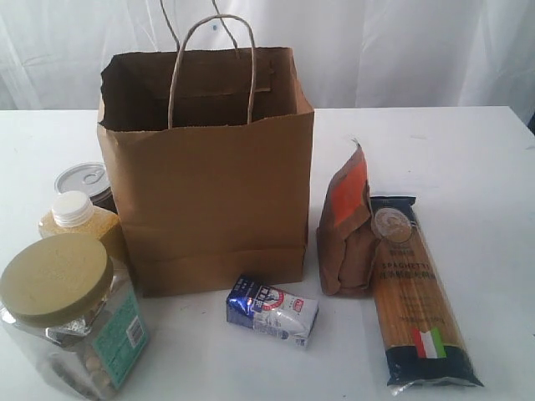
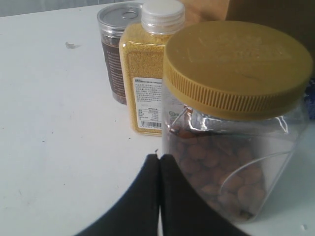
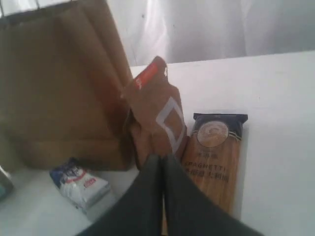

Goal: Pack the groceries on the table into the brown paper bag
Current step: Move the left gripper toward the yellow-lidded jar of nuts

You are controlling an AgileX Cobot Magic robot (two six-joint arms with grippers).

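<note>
- Standing upright and open-mouthed near the middle of the white table [image 1: 468, 159], the brown paper bag [image 1: 209, 200] is creased kraft with two thin loop handles. Its inside back wall is visible, but its bottom is hidden.
- Left of the bag in the exterior view, the tan-lidded clear jar [image 1: 67, 309] is nearest the camera and cut off by the frame edge. The yellow white-capped bottle [image 1: 79, 221] stands behind it, and the tin can [image 1: 84, 180] is mostly hidden behind that.
- The small blue-white carton [image 1: 272, 311] lies on its side in front of the bag.
- To the right, the brown-orange pouch [image 1: 347, 234] stands upright, and the spaghetti packet [image 1: 418, 301] lies flat just beside it.
- The left gripper [image 2: 158, 158] has its jaws pressed together and empty. Its tips are just short of the jar, with the bottle and can beyond.
- The right gripper [image 3: 162, 158] is likewise closed on nothing. Its tips are high above the table, short of the pouch and the spaghetti packet.
- The right wrist view is blurred, so the small print is unreadable.
</note>
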